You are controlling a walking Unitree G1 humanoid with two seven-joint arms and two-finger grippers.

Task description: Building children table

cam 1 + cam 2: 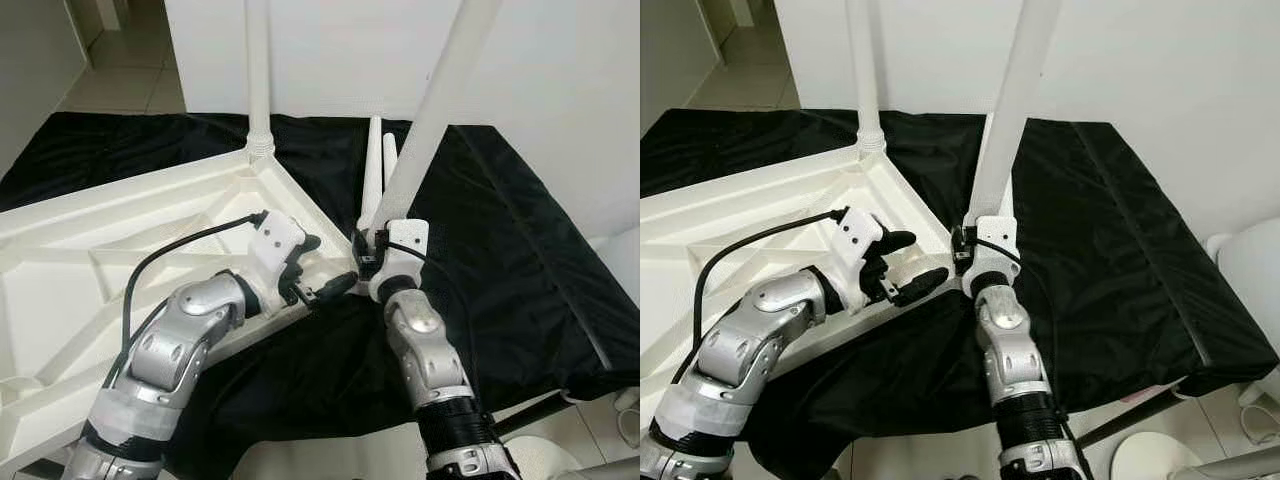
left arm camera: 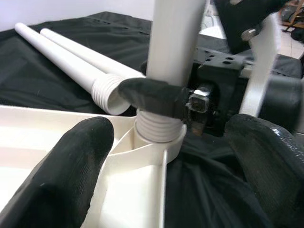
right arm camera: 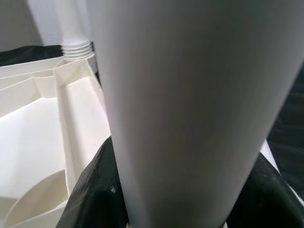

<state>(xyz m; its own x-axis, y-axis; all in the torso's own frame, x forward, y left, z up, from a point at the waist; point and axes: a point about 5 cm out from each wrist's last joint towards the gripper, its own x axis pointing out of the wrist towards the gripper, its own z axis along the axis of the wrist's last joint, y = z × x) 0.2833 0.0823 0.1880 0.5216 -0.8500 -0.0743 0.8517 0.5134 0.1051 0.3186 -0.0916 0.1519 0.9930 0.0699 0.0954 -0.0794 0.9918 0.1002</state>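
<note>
Tabletop (image 1: 120, 215), white and ribbed, lies upside down on the black cloth (image 1: 500, 250) before me, one corner pointing toward my grippers. In the head views, one table leg (image 1: 258, 70) already stands upright in the far corner socket. My right gripper (image 1: 372, 250) is clamped around a second leg (image 1: 440, 100), which rises tilted from the near corner of the tabletop. My left gripper (image 1: 312, 270) sits at that same corner with its fingers spread apart, holding nothing. Two spare legs (image 1: 378, 165) lie together on the cloth just beyond.

From my left wrist, the held leg's threaded end (image 2: 156, 128) sits in the corner socket, a black finger (image 2: 152, 95) of my right gripper wrapped across it, and the spare legs rest on the cloth behind.

From my right wrist, the clamped leg runs close along the camera, with the tabletop's ribs beside it.
</note>
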